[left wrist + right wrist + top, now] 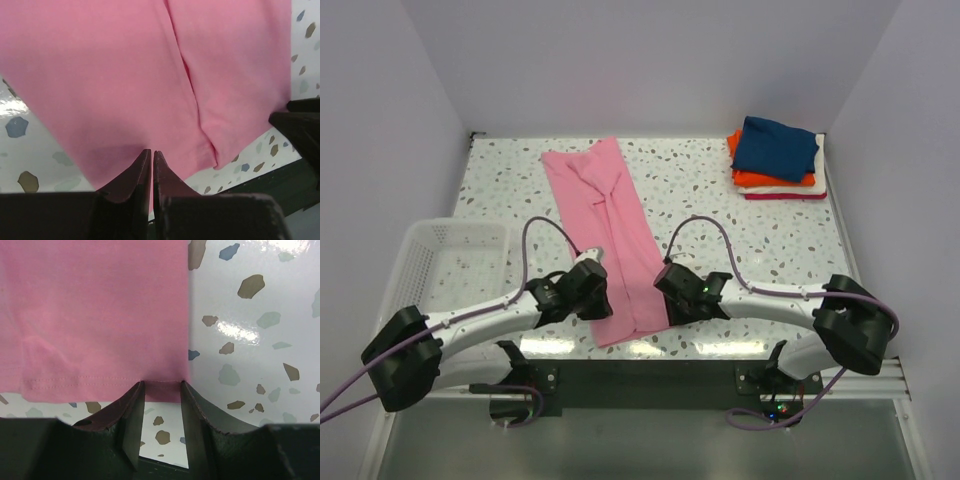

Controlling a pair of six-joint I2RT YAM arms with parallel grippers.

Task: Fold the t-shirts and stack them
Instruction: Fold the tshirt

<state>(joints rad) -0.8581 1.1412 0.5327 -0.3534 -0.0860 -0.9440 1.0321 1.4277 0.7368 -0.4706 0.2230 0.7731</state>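
Note:
The light pink t-shirt lies folded into a long strip from the back of the table toward the near edge. My left gripper sits at the strip's near left corner. In the left wrist view its jaws are pressed together above the pink cloth, with nothing pinched between them. My right gripper is at the near right corner. Its fingers stand apart on either side of the hem corner of the pink shirt.
A stack of folded t-shirts sits at the back right, navy blue on top, orange below it, then white and red. A white plastic basket stands at the near left. The speckled table ends at a dark front rail.

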